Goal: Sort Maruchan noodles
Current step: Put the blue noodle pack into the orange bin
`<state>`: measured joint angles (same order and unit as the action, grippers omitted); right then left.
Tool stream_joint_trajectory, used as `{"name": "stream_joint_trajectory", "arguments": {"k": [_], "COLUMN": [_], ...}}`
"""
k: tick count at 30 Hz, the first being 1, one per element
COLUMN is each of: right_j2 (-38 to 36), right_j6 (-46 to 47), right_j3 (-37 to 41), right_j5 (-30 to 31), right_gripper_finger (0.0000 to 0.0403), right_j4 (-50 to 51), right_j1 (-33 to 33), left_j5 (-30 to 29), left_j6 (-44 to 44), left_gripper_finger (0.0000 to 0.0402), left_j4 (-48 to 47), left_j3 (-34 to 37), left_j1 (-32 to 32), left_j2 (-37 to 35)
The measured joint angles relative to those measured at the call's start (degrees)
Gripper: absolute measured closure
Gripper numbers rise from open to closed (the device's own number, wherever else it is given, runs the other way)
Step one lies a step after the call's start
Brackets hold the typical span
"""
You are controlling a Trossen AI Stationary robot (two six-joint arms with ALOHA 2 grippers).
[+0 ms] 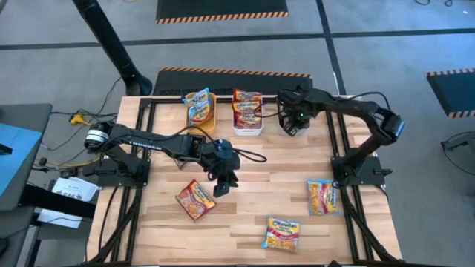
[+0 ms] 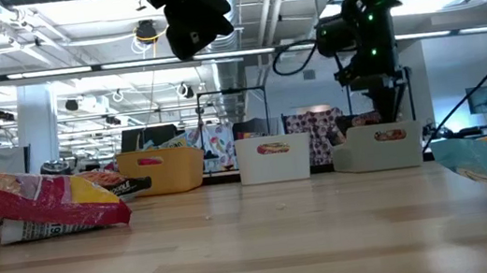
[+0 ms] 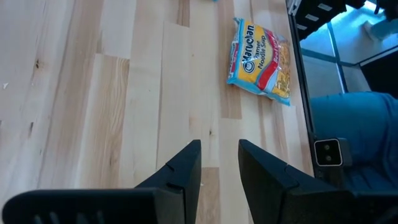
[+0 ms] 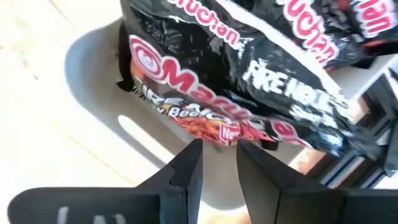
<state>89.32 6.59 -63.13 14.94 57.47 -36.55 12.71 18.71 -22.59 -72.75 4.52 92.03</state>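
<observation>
The Maruchan noodles are partly sorted, as far as we are seeing from above: yellow-and-blue packets (image 1: 197,105) are sitting in the orange bin (image 1: 211,119), red-orange packets (image 1: 247,108) are filling the white bin (image 1: 248,131), and dark red-black packets (image 4: 249,74) are lying in the grey bin (image 4: 93,56) at the back of the desk (image 1: 245,208). Four packets are still lying loose on the desk: a red-orange packet (image 1: 196,199) just in front of the left arm, a yellow-and-blue packet (image 1: 323,196) by the right frame rail, another yellow-and-blue packet (image 1: 282,232) near the front edge, and a dark red-black packet under the left arm. We are judging the job well past halfway, with those four left to bin. Our right hand (image 4: 217,152) is hovering over the grey bin, its fingers standing narrowly apart and holding nothing, the dark packets lying just beyond the tips. Our left hand (image 3: 219,158) is hanging above bare wood near the middle of the desk, fingers also set to a narrow gap and empty, with a loose yellow-and-blue packet showing farther off in its wrist view. We are guessing the nearby red-orange packet is the likeliest next pick for the left arm.
</observation>
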Motion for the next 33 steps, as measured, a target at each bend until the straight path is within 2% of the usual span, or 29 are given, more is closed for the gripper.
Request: {"name": "stream_joint_trajectory", "arguments": {"k": [7,11,15,26,33], "right_j2": [-5.5,-8.2,-10.1,-11.4,-11.4], "right_j6": [2.2,4.7,8.6,15.0,20.2], "right_j3": [0.0,0.0,0.0,0.0,0.0], "right_j5": [-0.7,-4.4,-8.4,-15.2,-17.6], "right_gripper_finger": [0.0281,0.0281,0.0281,0.0281,0.0281], "right_j4": [2.5,4.4,6.4,16.1,17.7], "right_j1": [1.6,3.3,6.0,18.0,27.5], "left_j5": [0.0,-0.4,-4.5,-12.7,-15.7], "left_j6": [1.0,1.8,2.0,5.5,8.1], "left_gripper_finger": [0.0309,0.0309,0.0309,0.0309,0.0309], "left_j4": [-0.3,-3.5,-8.5,-24.1,-28.1], "left_j3": [0.0,0.0,0.0,0.0,0.0], "left_j1": [0.0,0.0,0.9,6.8,10.8], "left_j2": [-0.2,-1.5,-3.5,-7.9,-8.9]}}
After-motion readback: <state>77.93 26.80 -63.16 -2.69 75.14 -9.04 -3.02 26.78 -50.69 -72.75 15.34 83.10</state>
